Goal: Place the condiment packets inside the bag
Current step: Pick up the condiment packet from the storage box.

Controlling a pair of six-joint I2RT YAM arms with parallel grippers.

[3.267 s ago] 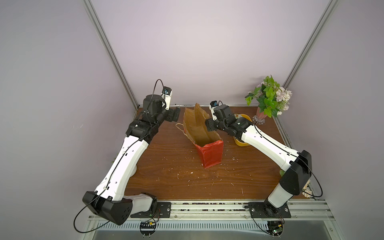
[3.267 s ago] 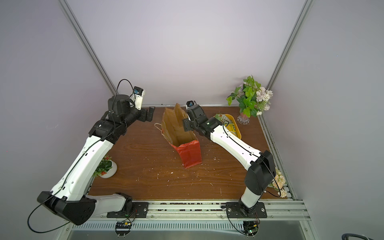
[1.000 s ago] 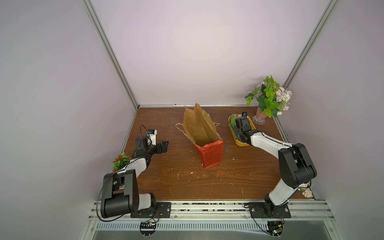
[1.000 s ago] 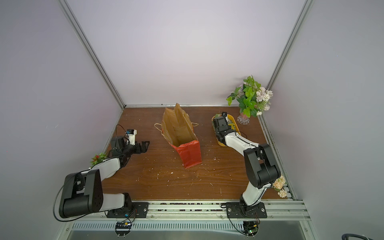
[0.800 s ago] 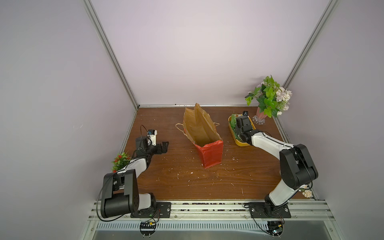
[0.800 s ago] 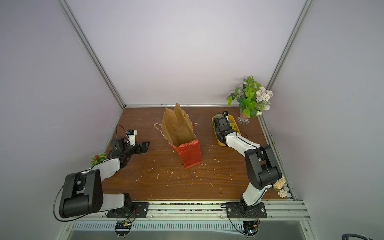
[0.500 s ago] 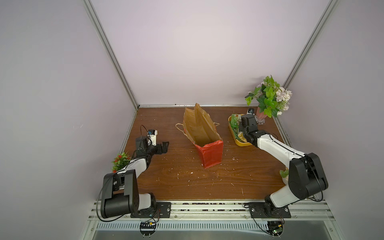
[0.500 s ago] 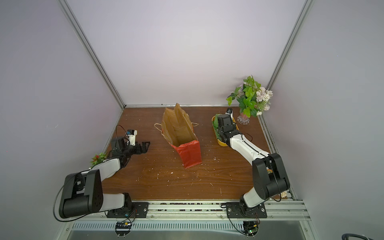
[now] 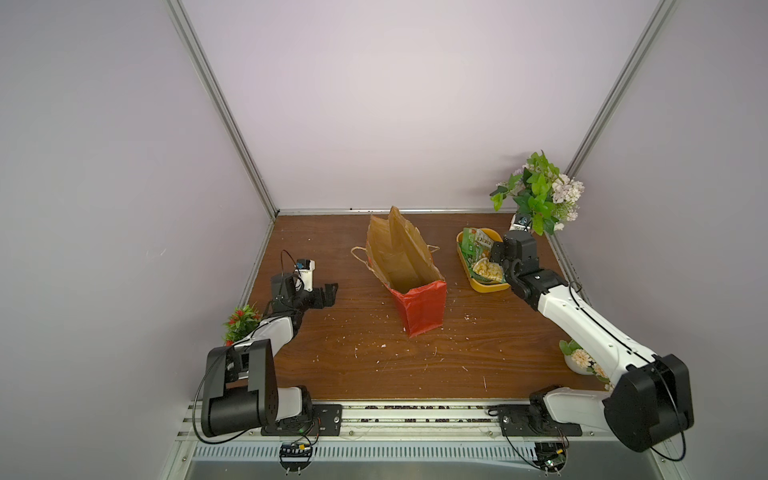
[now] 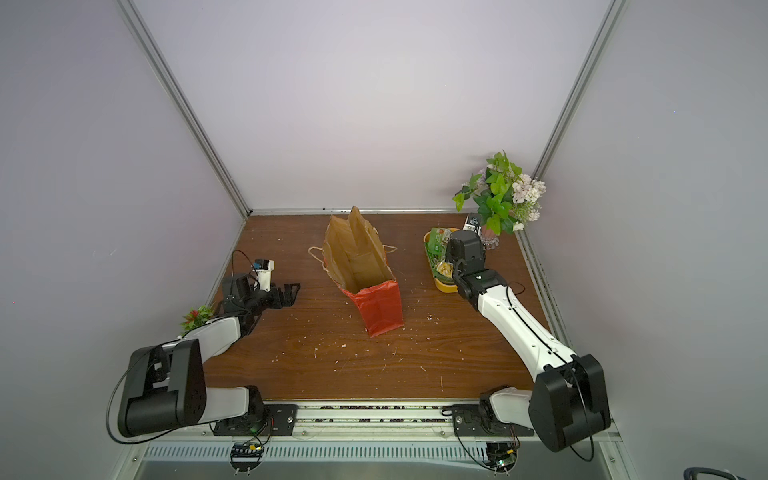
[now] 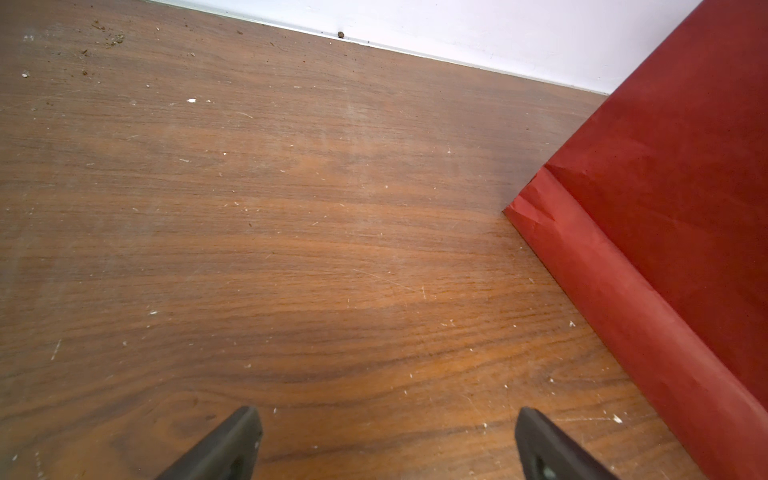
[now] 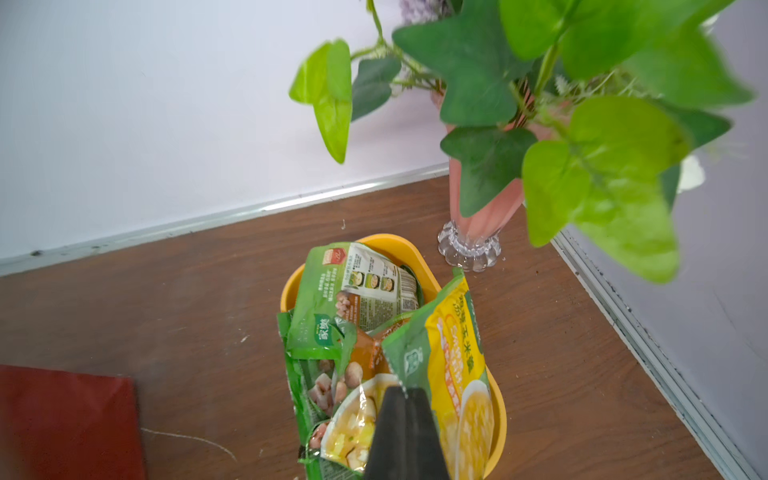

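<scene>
The red bag (image 9: 419, 307) stands open at the table's middle, its brown inside (image 10: 361, 262) showing in both top views. Several condiment packets, green (image 12: 332, 299) and yellow (image 12: 453, 353), lie heaped in a yellow tub (image 9: 484, 286). My right gripper (image 12: 403, 390) is over the tub, shut on the edge of the yellow packet, which tilts up out of the heap. My left gripper (image 11: 384, 415) hangs low over the table, left of the bag, open and empty; it also shows in a top view (image 9: 330, 291).
A vase of green leaves and pale flowers (image 9: 536, 195) stands right behind the tub, its leaves close above my right wrist. A small red-flowered pot (image 9: 241, 324) sits at the left edge and a flower pot (image 9: 579, 359) at the right edge. Crumbs dot the wood.
My right gripper has shut on the yellow packet in the tub and its arm has stretched out. The left arm has stayed still for the last second; earlier both arms were at the bag.
</scene>
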